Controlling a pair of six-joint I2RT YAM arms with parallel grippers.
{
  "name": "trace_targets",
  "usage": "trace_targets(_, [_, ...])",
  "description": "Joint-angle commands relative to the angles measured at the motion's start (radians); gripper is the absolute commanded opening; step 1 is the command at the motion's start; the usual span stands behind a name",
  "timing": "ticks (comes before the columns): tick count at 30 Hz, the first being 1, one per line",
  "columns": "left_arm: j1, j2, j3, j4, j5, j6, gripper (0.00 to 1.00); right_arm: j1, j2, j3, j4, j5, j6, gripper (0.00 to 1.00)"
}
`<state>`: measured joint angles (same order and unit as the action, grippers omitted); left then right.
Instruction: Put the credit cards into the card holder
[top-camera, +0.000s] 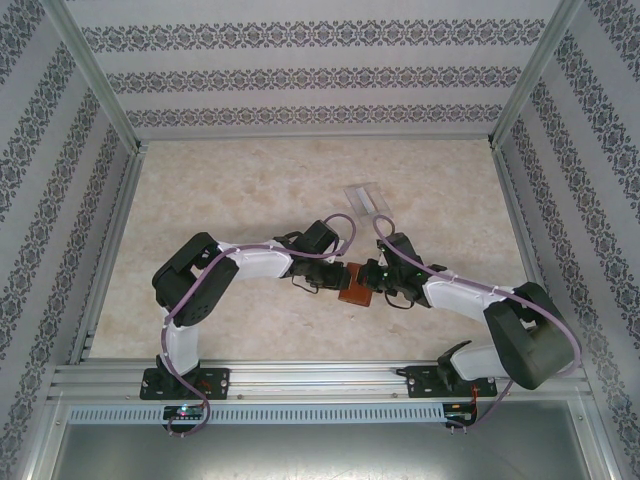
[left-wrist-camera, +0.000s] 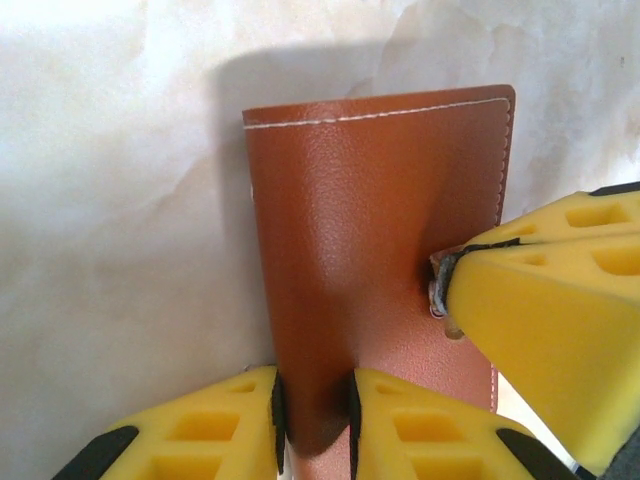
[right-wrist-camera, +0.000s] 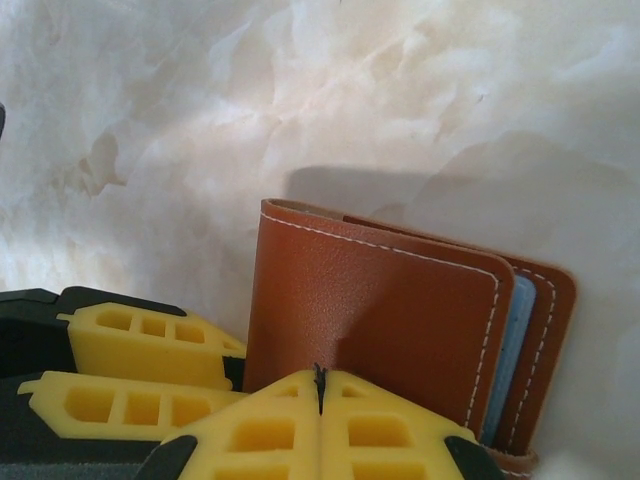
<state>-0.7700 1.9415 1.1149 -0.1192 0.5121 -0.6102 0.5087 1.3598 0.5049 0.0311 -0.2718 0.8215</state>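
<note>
Left jaws tight on the card holder (left-wrist-camera: 370, 250), right jaws shut against it.

The card holder (top-camera: 352, 289) sits near the centre of the table (top-camera: 250, 190), between the two grippers. In the top view, the left gripper (top-camera: 334, 283) is at its 9 o'clock and the right gripper (top-camera: 371, 284) at its 3 o'clock, both touching it. A case (top-camera: 367, 197) lies on the table at 12 o'clock from the card holder, apart from it. In the right wrist view, a card (right-wrist-camera: 513, 345) sits inside the card holder, between its leaves, along the 3 o'clock edge.
</note>
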Motion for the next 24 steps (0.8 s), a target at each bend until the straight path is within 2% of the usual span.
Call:
trace_targets(1, [-0.008, 0.04, -0.039, -0.033, 0.0, -0.008, 0.24, 0.021, -0.029, 0.025, -0.076, 0.013, -0.033, 0.0])
trace_targets(6, [-0.007, 0.037, -0.05, -0.026, -0.003, -0.013, 0.24, 0.019, -0.048, 0.037, -0.113, 0.023, -0.051, 0.0])
trace_targets(12, [-0.008, 0.035, -0.062, -0.013, -0.003, -0.024, 0.23, 0.024, 0.02, 0.029, -0.077, -0.005, -0.035, 0.0])
trace_targets(19, [-0.006, 0.036, -0.059, -0.018, 0.0, -0.021, 0.24, 0.024, 0.049, 0.047, -0.102, 0.027, -0.045, 0.0])
trace_targets(24, [-0.006, 0.033, -0.064, -0.018, -0.002, -0.022, 0.24, 0.024, 0.02, 0.042, -0.125, 0.017, -0.032, 0.0])
